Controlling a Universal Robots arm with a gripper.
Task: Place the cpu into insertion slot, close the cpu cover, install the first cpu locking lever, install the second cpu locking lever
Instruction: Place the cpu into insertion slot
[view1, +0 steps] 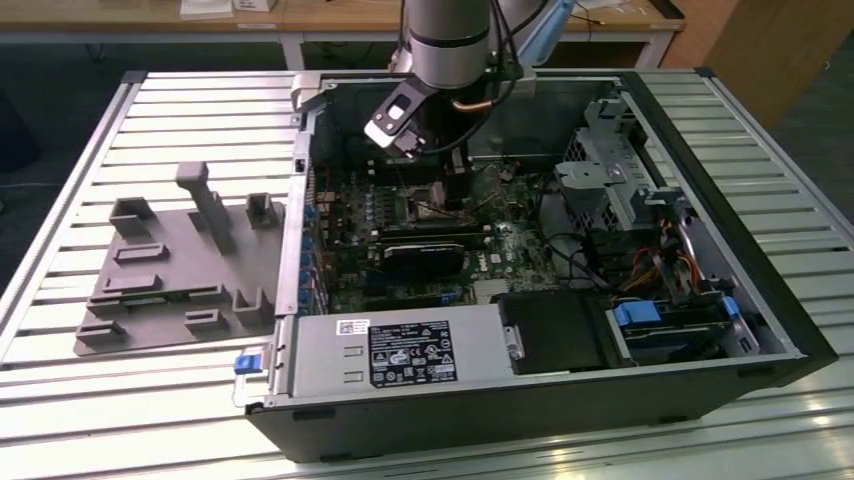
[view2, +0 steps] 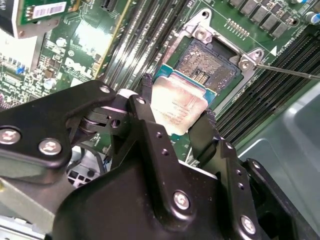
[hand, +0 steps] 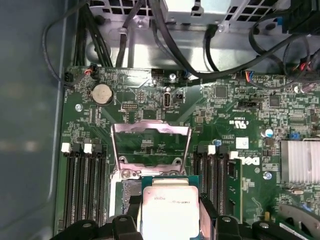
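Observation:
My gripper (view2: 177, 117) is shut on the cpu (view2: 175, 105), a flat square chip with a dull silver top, held by its two opposite edges between black fingers (hand: 131, 212). The cpu (hand: 169, 210) hangs tilted just above the insertion slot (view2: 210, 60), covering one side of it. The slot's dark centre and silvery rim sit in the green board. Beyond the slot, the cpu cover (hand: 150, 129) stands flipped up and open. A thin metal lever (view2: 290, 73) sticks out beside the socket. In the exterior view the gripper (view1: 430, 162) reaches down into the open computer case.
Long black memory slots (hand: 82, 190) flank the socket on both sides. Cables (hand: 150, 30) run along the case wall beyond the board. The case (view1: 747, 250) lies on a slatted table, with a grey fixture plate (view1: 174, 280) at the exterior view's left.

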